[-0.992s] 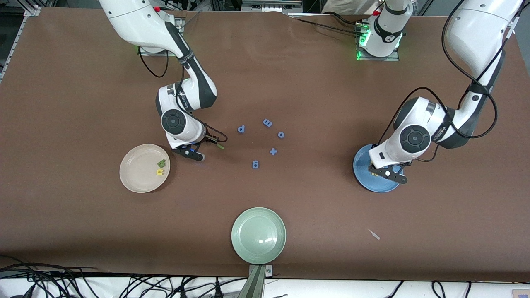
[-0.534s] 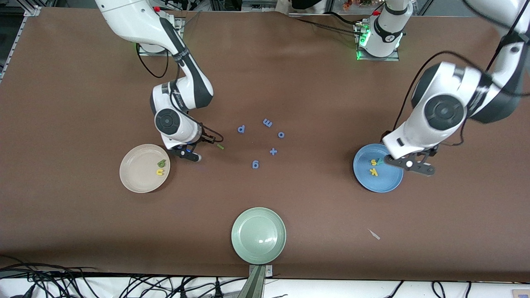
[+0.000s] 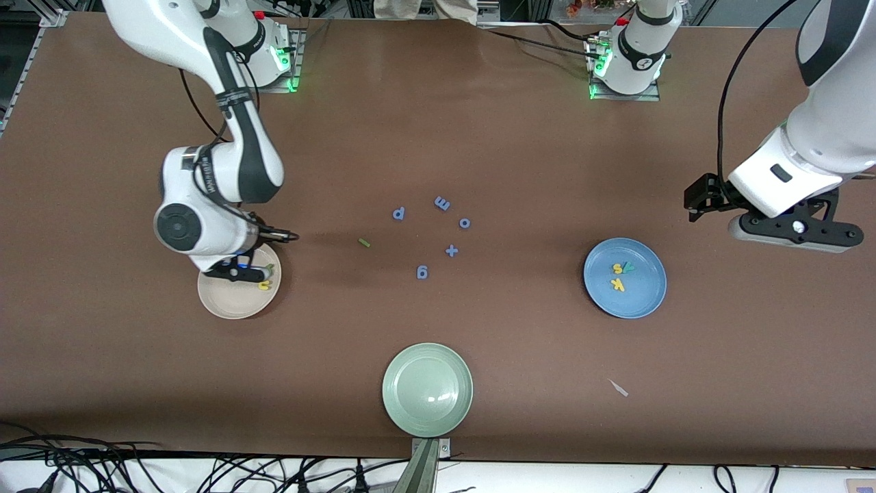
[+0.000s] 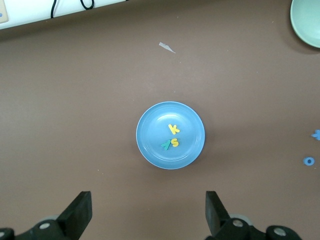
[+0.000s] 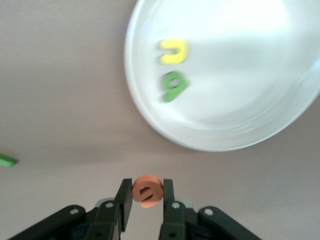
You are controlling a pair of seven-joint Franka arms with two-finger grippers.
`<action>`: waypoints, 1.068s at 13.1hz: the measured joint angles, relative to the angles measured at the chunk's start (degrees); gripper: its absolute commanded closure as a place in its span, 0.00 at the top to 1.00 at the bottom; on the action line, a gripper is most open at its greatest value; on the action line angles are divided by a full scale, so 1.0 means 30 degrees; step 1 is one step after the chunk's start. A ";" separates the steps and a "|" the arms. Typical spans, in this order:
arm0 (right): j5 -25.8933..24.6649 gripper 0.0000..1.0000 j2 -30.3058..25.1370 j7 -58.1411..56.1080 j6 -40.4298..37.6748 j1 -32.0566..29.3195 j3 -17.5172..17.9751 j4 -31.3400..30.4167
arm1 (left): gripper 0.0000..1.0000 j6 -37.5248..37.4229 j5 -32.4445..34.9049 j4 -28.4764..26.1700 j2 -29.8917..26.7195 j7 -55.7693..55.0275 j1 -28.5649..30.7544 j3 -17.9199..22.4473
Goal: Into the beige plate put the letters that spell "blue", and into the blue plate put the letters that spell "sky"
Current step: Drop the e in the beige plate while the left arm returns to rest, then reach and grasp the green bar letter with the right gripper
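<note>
My right gripper (image 3: 236, 272) (image 5: 147, 200) is shut on the orange "e" (image 5: 147, 190) and hangs at the rim of the beige plate (image 3: 226, 298) (image 5: 235, 95). The yellow "u" (image 3: 264, 285) (image 5: 173, 51) and green "b" (image 5: 173, 86) lie in that plate. The thin green "l" (image 3: 364, 242) (image 5: 6, 160) lies on the table between the beige plate and the blue letters. The blue plate (image 3: 640, 294) (image 4: 150, 130) holds the yellow "s" (image 3: 617, 268) (image 4: 174, 142), yellow "k" (image 3: 618, 285) (image 4: 174, 129) and teal "y" (image 3: 628, 267) (image 4: 165, 145). My left gripper (image 3: 794, 231) (image 4: 148, 207) is open, empty and raised high.
Several all-blue letters (image 3: 442, 203) are scattered at the middle of the table. A pale green plate (image 3: 427, 389) (image 4: 307, 20) sits by the table edge nearest the front camera. A small pale scrap (image 3: 619, 387) (image 4: 167, 47) lies nearer the front camera than the blue plate.
My left gripper opened and rose away from the blue plate, uncovering the three letters in it. My right gripper carried the "e" toward the beige plate.
</note>
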 measured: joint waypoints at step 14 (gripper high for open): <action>0.1992 0.80 0.0769 0.3054 0.0085 -0.0643 0.1517 0.1632 | 1.00 0.1839 -0.3954 -0.4412 -0.3828 0.0013 -0.7418 0.9254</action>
